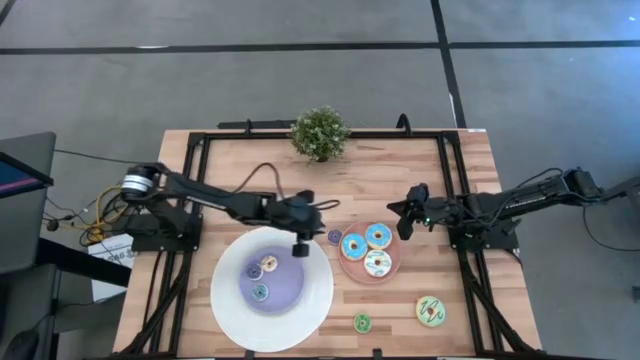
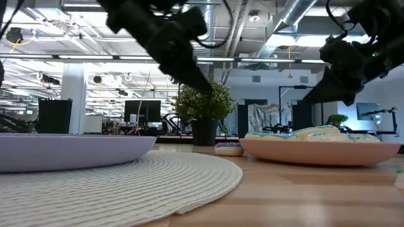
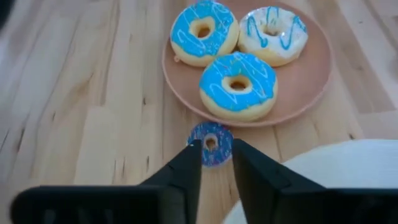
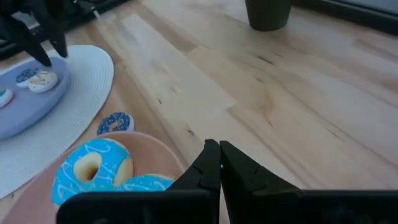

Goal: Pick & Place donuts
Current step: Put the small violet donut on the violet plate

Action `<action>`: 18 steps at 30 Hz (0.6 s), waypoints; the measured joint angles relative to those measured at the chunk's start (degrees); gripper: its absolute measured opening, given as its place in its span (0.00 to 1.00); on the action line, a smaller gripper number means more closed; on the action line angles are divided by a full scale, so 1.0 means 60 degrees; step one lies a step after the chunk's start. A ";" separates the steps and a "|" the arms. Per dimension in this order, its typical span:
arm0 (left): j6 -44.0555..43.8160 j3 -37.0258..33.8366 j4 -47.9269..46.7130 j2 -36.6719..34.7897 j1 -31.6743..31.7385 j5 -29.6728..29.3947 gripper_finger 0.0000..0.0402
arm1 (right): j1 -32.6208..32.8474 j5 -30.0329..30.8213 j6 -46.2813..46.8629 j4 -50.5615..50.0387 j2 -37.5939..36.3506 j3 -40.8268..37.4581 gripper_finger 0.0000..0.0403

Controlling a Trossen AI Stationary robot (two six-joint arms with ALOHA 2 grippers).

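Three bigger donuts with blue and white icing (image 3: pixel 237 84) lie on the round pink plate (image 3: pixel 311 81). A tiny purple-blue donut (image 3: pixel 214 140) lies flat on the wood between that plate and the large white-and-purple plate (image 1: pixel 225 300), which holds three tiny donuts (image 1: pixel 268 263). A green-iced donut (image 1: pixel 431 311) and a tiny green one (image 1: pixel 362 322) lie near the front edge. My left gripper (image 3: pixel 216 163) hovers open, with a narrow gap, over the large plate's right rim, just short of the tiny purple-blue donut. My right gripper (image 4: pixel 216 152) is shut and empty, above the wood beyond the pink plate.
A potted plant (image 1: pixel 320 132) stands at the middle of the table's far edge. A black frame (image 1: pixel 455 180) runs along the table's sides. Bare wood lies between the plant and the plates.
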 joint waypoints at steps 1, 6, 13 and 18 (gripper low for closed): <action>0.0117 0.0261 -0.0128 0.0224 0.0000 0.0000 0.24 | 0.0001 -0.0009 0.0002 0.0053 0.0000 0.0000 0.00; 0.0441 0.1253 -0.1097 0.1128 0.0015 0.0064 0.41 | 0.0001 -0.0192 -0.0004 0.0107 0.0000 0.0000 0.00; 0.0654 0.2089 -0.1480 0.2321 0.0018 0.0055 0.66 | 0.0001 -0.0200 -0.0004 0.0083 0.0000 0.0000 0.00; 0.0964 0.2359 -0.1685 0.2846 0.0098 0.0062 0.80 | 0.0001 -0.0203 -0.0004 0.0147 0.0000 0.0000 0.00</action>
